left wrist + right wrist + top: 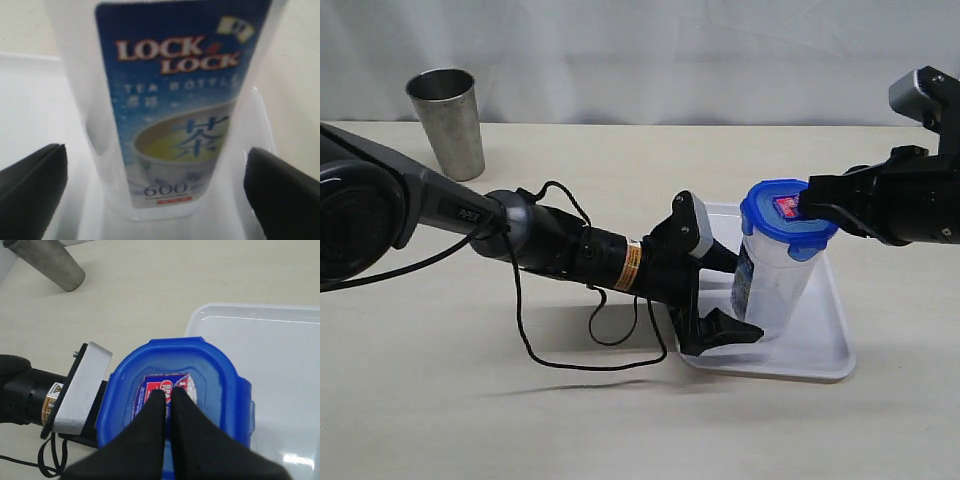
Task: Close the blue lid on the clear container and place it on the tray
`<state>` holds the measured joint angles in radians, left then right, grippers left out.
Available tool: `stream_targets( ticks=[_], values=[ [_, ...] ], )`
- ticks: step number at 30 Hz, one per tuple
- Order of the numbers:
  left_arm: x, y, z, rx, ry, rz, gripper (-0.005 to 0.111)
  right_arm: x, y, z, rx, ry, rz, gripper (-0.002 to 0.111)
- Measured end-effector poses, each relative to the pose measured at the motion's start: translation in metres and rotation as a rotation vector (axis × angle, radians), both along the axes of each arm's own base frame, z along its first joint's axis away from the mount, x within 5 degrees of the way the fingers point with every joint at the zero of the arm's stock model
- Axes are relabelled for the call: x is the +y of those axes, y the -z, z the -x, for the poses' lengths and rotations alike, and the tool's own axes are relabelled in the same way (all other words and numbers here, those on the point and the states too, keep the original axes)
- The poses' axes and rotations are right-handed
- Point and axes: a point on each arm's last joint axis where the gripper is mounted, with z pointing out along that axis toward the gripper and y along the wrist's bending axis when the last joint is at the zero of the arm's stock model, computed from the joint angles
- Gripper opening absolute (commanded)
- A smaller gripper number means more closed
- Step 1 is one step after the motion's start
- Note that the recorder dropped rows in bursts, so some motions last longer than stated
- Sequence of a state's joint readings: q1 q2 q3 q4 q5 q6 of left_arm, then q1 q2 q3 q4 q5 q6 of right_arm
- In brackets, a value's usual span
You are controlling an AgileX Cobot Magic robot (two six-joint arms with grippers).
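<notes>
Closing stage, seen from the exterior and both wrist views. The container point(775, 275) stands upright on the tray point(825, 350), about midway between its left and right sides, with the lid point(787, 215) seated on its rim.

The right gripper point(169, 396) is shown with its jaws together and nothing clamped between them. Its joined tips are set down on the sticker at the middle of the lid, so the lid lies directly beneath the tips. The container's long axis runs straight down from the tips to the tray.

The left gripper is shown with its jaws wide apart. The lower body of the container lies between them, just ahead of the palm, and a gap is visible on each side, so no grip is made.

The right arm is therefore nearer the lid and the left arm nearer the body. Any coming push is judged to act along the upright axis, with the left jaws placed to catch a tilt. Whether the snap tabs are latched cannot be told; one tab appears to stand out from the rim in the right wrist view.
</notes>
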<state>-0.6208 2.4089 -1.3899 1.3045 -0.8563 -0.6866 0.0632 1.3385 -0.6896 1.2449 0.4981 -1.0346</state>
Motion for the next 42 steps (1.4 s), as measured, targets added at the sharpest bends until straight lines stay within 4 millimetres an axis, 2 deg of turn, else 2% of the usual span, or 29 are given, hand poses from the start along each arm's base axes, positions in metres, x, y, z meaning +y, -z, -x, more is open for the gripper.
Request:
stream_targets(
  ticks=[7,11,15,17,20,22,28,31,36,42],
  values=[
    [0.009,-0.028,-0.008,-0.011,-0.018,-0.056,0.089,0.0,0.0,0.0,0.0,0.0,0.0,0.005],
    [0.017,-0.031,-0.013,0.014,-0.04,-0.091,0.085,0.0,0.0,0.0,0.0,0.0,0.0,0.005],
    [0.024,-0.028,-0.016,0.047,-0.069,-0.134,0.06,0.0,0.0,0.0,0.0,0.0,0.0,0.005],
    [0.028,-0.028,-0.019,0.044,-0.071,-0.152,0.037,0.0,0.0,0.0,0.0,0.0,0.0,0.005],
    [0.03,-0.034,-0.017,0.022,-0.045,-0.185,0.01,0.0,0.0,0.0,0.001,-0.002,-0.001,0.005],
    [0.031,-0.043,-0.017,0.023,-0.044,-0.198,0.0,0.0,0.0,0.0,-0.002,-0.004,0.002,0.005],
    [0.037,-0.074,-0.021,0.059,-0.188,-0.22,0.0,0.002,-0.004,-0.003,-0.048,-0.043,0.018,0.005],
    [0.04,-0.088,-0.021,0.035,-0.227,-0.217,0.0,0.004,-0.015,-0.005,-0.084,-0.083,0.013,0.005],
    [0.045,-0.113,-0.019,0.002,-0.284,-0.198,0.0,0.004,-0.056,0.004,-0.247,-0.092,0.023,0.005],
    [0.058,-0.143,-0.015,-0.058,-0.399,-0.192,0.0,-0.002,-0.106,0.042,-0.474,-0.06,0.059,0.005]
  ],
)
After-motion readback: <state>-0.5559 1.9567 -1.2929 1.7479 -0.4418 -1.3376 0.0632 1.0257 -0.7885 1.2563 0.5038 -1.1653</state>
